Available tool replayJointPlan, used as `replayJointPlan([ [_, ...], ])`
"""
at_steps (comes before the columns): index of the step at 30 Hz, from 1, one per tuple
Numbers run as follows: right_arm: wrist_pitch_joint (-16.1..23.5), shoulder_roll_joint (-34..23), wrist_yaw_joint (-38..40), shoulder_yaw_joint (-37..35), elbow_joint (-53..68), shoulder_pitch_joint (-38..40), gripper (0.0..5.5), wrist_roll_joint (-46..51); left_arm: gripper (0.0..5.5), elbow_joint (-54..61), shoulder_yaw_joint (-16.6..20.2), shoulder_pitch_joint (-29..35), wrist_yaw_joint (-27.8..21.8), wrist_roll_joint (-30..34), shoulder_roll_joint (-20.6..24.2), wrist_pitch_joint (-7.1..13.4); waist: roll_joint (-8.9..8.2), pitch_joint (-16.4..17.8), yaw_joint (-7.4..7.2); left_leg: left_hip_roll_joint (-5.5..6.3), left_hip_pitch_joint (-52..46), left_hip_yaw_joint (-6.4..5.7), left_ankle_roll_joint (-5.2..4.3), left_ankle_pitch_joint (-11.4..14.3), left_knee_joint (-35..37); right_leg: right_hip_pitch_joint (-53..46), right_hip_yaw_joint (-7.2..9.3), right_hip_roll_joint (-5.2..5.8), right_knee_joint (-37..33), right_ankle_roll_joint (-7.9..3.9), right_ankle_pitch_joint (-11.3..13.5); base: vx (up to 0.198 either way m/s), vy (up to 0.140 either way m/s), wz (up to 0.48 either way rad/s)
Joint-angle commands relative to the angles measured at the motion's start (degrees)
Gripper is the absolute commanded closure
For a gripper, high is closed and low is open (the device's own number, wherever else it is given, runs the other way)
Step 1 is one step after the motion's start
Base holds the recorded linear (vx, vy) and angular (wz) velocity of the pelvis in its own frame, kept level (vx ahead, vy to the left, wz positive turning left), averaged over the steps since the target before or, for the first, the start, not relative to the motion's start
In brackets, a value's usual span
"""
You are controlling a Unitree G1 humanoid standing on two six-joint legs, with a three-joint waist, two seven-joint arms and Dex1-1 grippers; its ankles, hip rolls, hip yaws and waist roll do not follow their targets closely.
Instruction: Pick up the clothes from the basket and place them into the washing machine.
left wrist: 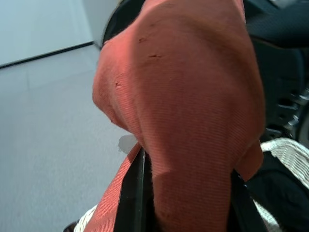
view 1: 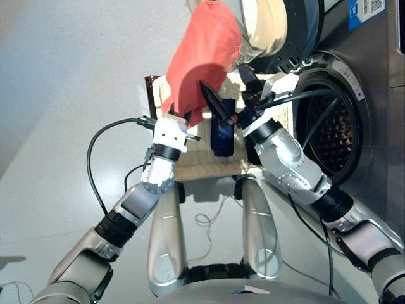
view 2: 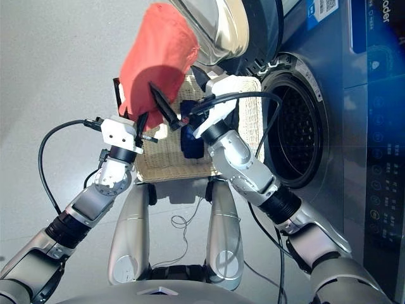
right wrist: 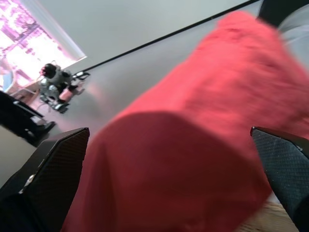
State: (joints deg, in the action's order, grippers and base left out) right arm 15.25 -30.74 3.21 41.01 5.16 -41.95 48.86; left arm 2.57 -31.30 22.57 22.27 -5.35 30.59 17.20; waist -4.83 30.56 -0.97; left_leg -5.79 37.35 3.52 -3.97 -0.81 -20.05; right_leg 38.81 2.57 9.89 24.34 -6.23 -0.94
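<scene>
My left gripper (view 1: 182, 117) is shut on the coral-red cloth (view 1: 202, 54), which it holds up above the cream wicker basket (view 1: 196, 161). The cloth bunches over its fingers (left wrist: 135, 193). My right gripper (view 1: 226, 88) is open just right of the raised cloth, one black finger (view 1: 213, 100) against its lower edge; in the right wrist view the red cloth (right wrist: 203, 145) fills the space ahead of the spread fingers. A navy cloth (view 1: 223, 136) lies in the basket under the right gripper. The washing machine's drum (view 1: 335, 130) is open on the right.
The round porthole door (view 1: 272, 25) stands swung open above and behind the raised cloth. The basket rests on a low stand in front of me. Black cables (view 1: 95, 158) loop off both wrists. Grey floor lies to the left.
</scene>
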Motion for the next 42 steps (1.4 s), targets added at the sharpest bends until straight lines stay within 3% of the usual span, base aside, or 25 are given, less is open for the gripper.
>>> replayJointPlan([
  [1, 1.7, -0.4, -1.7, 0.0, 4.3, -6.1, 0.00, 2.3, 5.50, 9.4, -1.2, 2.1, 1.0, 3.7, 0.8, 4.7, 1.83, -0.8, 0.05, 2.05, -1.8, 3.12, 2.61, 3.0, 0.0, 0.8, -0.98, -0.65, -2.7, -0.39, 2.7, 0.000, 0.000, 0.000],
  [10, 1.6, 2.8, -1.1, 1.0, 0.2, -10.3, 0.00, 2.5, 5.50, 9.6, -2.0, 3.3, 0.9, 3.0, 1.1, 4.7, 1.94, -0.8, 0.24, 2.02, -1.2, 3.01, 2.70, 3.5, -1.0, 1.3, -0.89, -0.69, -2.0, -0.14, 2.3, 0.000, 0.000, 0.000],
  [11, 1.7, 2.8, -0.9, 0.8, 0.0, -10.2, 2.89, 2.4, 5.50, 9.8, -2.0, 3.5, 0.9, 3.1, 1.1, 4.7, 1.97, -0.8, 0.23, 2.03, -1.2, 2.94, 2.69, 3.4, -1.1, 1.3, -0.84, -0.65, -2.0, -0.14, 2.3, 0.000, 0.000, 0.000],
  [12, 1.8, 2.9, -0.6, 0.5, 0.0, -9.9, 3.99, 2.1, 5.50, 9.9, -2.1, 3.5, 1.0, 3.0, 1.1, 4.7, 2.00, -0.8, 0.21, 2.02, -1.2, 2.89, 2.68, 3.4, -1.1, 1.4, -0.80, -0.64, -1.9, -0.12, 2.2, 0.000, 0.000, 0.000],
  [13, 1.9, 3.0, -0.3, 0.3, 0.0, -9.5, 5.50, 1.8, 5.50, 9.9, -2.1, 3.5, 1.2, 3.0, 1.1, 4.7, 2.02, -0.8, 0.19, 2.06, -1.2, 2.87, 2.70, 3.4, -1.1, 1.5, -0.79, -0.66, -1.8, -0.13, 2.2, 0.000, 0.000, 0.000],
  [40, 2.2, 3.3, 6.7, -4.2, -2.9, -0.6, 5.50, -7.2, 5.50, 11.9, -4.1, 7.4, 8.2, 9.1, 0.6, 4.0, 2.26, -0.8, -0.45, 2.41, 0.6, 2.14, 3.17, 3.8, -2.3, 2.5, -1.21, -0.90, -1.2, 0.08, 2.1, 0.000, 0.000, 0.000],
  [41, 2.2, 3.4, 6.8, -4.2, -3.0, -0.4, 3.32, -7.1, 5.50, 11.8, -4.2, 7.5, 8.3, 9.2, 0.5, 4.0, 2.24, -0.8, -0.45, 2.46, 0.6, 2.13, 3.15, 3.8, -2.3, 2.5, -1.25, -0.90, -1.2, 0.10, 2.1, 0.000, 0.000, 0.000],
  [42, 2.2, 3.3, 7.1, -4.4, -2.9, -0.1, 0.00, -6.7, 5.50, 11.7, -4.2, 7.5, 8.5, 9.4, 0.5, 3.8, 2.23, -0.8, -0.45, 2.51, 0.6, 2.10, 3.19, 3.8, -2.4, 2.5, -1.24, -0.89, -1.2, 0.14, 2.1, 0.000, 0.000, 0.000],
])
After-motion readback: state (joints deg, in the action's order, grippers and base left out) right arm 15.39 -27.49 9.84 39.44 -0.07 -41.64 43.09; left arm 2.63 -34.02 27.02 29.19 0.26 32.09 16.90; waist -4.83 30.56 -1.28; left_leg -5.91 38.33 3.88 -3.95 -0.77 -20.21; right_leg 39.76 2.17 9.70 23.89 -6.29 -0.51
